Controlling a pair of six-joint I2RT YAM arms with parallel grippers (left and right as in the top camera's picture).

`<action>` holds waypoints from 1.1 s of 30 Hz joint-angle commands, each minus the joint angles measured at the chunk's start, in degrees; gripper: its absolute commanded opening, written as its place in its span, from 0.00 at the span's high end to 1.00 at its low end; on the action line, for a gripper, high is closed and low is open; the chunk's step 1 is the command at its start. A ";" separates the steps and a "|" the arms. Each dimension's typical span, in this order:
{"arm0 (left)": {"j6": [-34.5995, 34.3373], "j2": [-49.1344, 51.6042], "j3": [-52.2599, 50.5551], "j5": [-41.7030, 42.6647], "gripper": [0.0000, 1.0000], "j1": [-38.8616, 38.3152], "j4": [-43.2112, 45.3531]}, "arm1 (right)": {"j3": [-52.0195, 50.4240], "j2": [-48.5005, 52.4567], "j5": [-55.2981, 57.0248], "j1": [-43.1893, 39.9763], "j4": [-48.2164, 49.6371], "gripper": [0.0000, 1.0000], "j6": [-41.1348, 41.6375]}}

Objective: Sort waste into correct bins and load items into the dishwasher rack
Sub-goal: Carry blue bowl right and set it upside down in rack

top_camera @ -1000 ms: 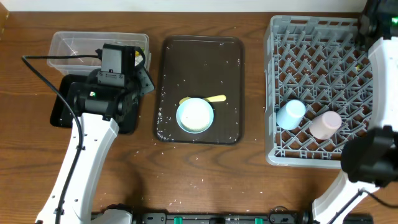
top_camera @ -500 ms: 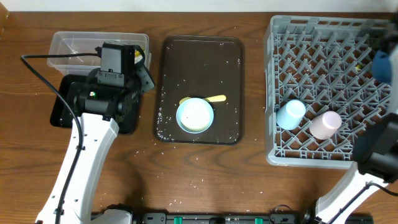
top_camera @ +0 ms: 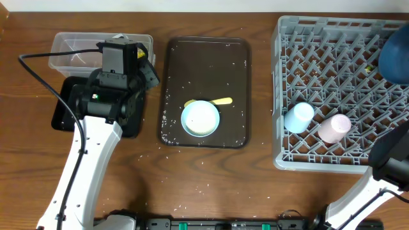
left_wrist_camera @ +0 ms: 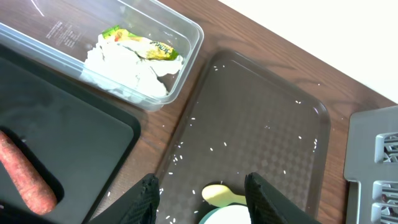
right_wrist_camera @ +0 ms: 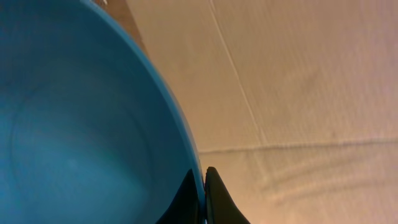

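Blue bowl (top_camera: pixel 396 56) half cropped at overhead's edge

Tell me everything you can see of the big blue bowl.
The blue bowl is deep blue, smooth and slightly glossy, plastic by its look. Overhead it shows as a rounded shape over the dishwasher rack's right side, cut off by the frame edge. The right wrist view shows its inside empty where visible, its thin rim pinched between the right claw's fingers. Whether it touches the rack cannot be told.
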 commanded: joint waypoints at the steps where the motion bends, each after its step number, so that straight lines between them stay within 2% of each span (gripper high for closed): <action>1: -0.28 0.09 0.35 -0.52 0.53 -0.11 0.31 | 0.07 -0.96 -1.68 1.46 1.44 0.99 -5.49; 9: -0.31 0.11 0.35 -0.50 0.53 -0.11 0.72 | 0.07 -0.94 -0.96 6.36 2.10 0.99 -10.51; 21: -0.28 0.11 0.35 -0.50 0.53 -0.11 0.90 | 0.04 0.07 15.34 8.85 6.78 0.99 -11.43; 26: -0.28 0.11 0.35 -0.52 0.53 -0.11 0.92 | 0.04 0.09 12.07 8.85 6.86 0.99 -15.45; 33: -0.28 0.11 0.35 -0.50 0.53 -0.11 0.92 | -1.70 1.27 9.77 9.49 6.84 0.99 -16.22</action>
